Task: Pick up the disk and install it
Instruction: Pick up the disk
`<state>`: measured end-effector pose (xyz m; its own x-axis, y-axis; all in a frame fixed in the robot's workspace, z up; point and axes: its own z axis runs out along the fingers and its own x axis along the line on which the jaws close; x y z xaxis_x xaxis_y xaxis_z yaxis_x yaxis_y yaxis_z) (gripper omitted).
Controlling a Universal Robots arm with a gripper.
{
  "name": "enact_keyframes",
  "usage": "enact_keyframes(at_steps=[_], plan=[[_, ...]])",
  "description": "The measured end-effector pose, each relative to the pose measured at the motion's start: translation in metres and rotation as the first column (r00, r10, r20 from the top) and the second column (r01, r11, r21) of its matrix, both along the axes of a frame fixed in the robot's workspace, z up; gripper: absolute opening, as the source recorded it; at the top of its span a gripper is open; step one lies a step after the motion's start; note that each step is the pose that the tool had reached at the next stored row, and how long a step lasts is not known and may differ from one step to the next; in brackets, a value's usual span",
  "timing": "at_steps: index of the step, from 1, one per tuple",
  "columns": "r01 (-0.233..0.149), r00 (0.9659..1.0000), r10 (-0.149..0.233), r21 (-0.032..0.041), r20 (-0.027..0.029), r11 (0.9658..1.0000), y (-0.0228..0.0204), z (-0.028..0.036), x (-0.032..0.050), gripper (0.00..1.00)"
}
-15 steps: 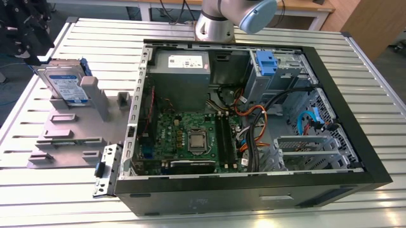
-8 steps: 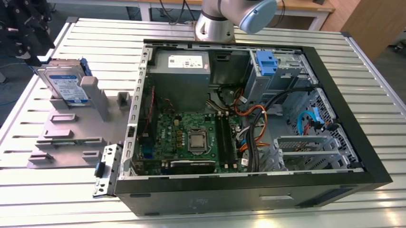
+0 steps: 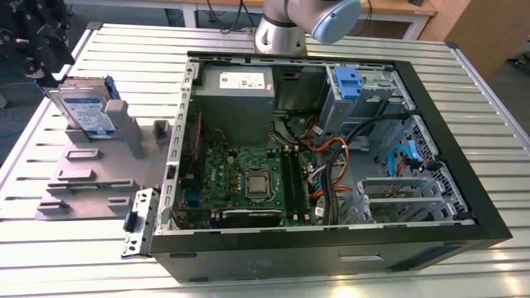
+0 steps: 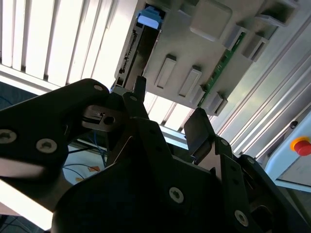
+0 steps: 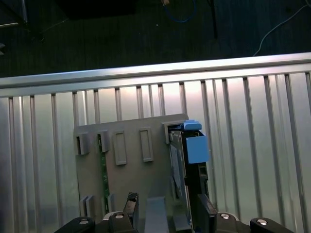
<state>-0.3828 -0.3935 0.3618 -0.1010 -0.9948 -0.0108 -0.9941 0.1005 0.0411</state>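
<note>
Exterior view shows the disk (image 3: 86, 115) standing on its edge in a slot of a grey holder (image 3: 99, 171). The holder sits on the slatted metal table (image 3: 74, 254), at the exterior view's left of the open computer case (image 3: 331, 251). Standing upright this way, the disk has both broad faces free and its blue frame uppermost, which seems meant to let two fingers close on it from above. The case lies on its side with the cover off, so the drive bay with its blue bracket (image 3: 348, 82) faces up. That is probably so the arm (image 3: 286, 28) can reach the bay from overhead. The bay is well apart from the disk, with the power supply box (image 3: 236, 93) and the case wall between them. In both wrist views the gripper (image 5: 167, 212) looks down onto the holder (image 5: 131, 167) with its two fingers spread and nothing between them, so I judge it open and empty. In the first wrist view the disk (image 5: 183, 160) appears edge-on, its blue tab (image 5: 197, 148) at the far end, and it sits closer to one fingertip (image 5: 205, 213) than to the other. It is therefore not centred in the gap, and the fingers look apart from it, not touching. The second wrist view gives the same reading: the gripper (image 4: 167, 109) hangs clear of the disk (image 4: 140, 48), which lies beyond the fingertips along the holder's edge. As things lie, the pickup is not yet made.
</note>
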Motion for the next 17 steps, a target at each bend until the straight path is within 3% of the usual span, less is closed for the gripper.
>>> enact_keyframes(at_steps=[17], plan=[[0.0, 1.0, 0.0, 0.0, 0.0, 1.0, 0.0035, -0.0026, 0.0, 0.59]])
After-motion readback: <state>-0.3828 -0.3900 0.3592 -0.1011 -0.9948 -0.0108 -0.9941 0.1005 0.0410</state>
